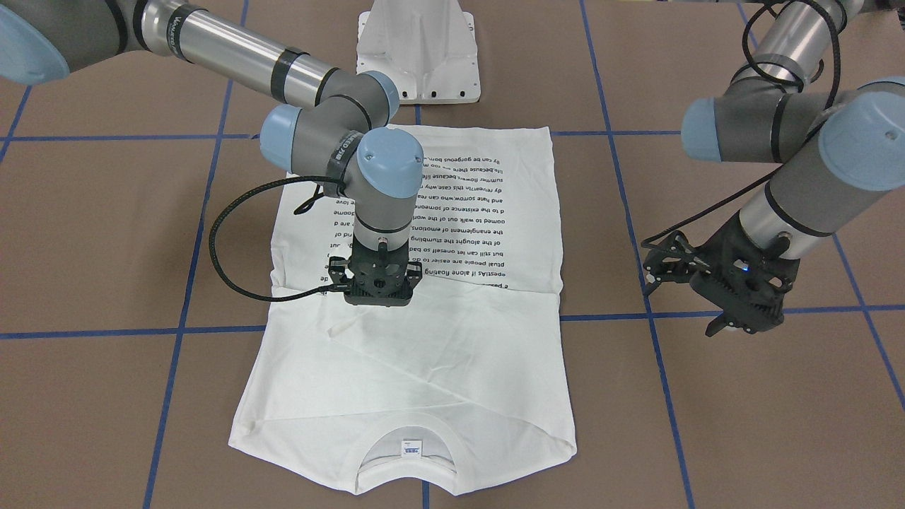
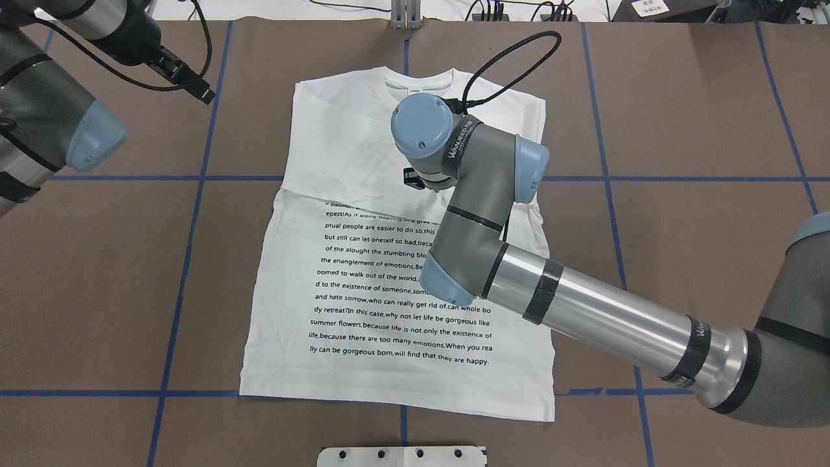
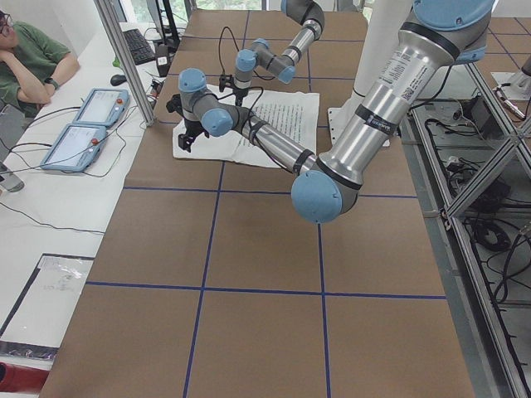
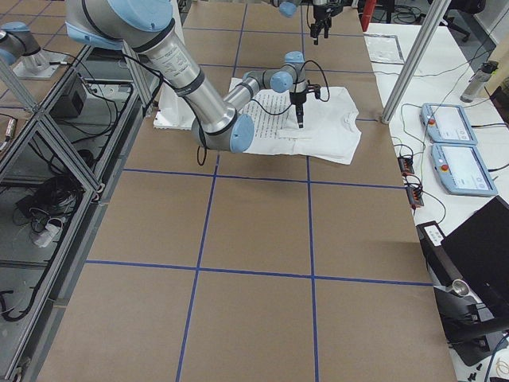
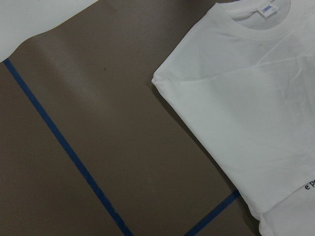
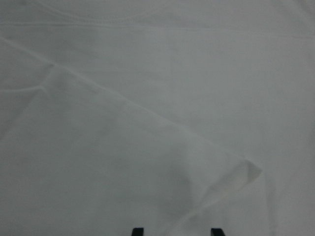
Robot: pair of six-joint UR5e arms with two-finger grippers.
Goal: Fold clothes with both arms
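The clothes (image 1: pixel 424 367) are one white T-shirt lying flat on the brown table, collar (image 1: pixel 406 459) and tag away from the robot. The printed text (image 2: pixel 402 285) faces up on the near half. The sleeves are folded inward, and one cuff (image 6: pixel 246 174) lies on the plain upper half. My right gripper (image 1: pixel 380 300) points straight down over the shirt's middle, just past the text. Its fingertips (image 6: pixel 138 231) stand apart over the cloth with nothing held. My left gripper (image 1: pixel 728 329) hangs above bare table beside the shirt's shoulder (image 5: pixel 162 81), open and empty.
A white metal pedestal base (image 1: pixel 418 53) stands at the robot's side of the table. Blue tape lines (image 1: pixel 707 311) divide the brown surface. A person (image 3: pixel 29 58) sits past the far edge by two control tablets (image 3: pixel 83 124).
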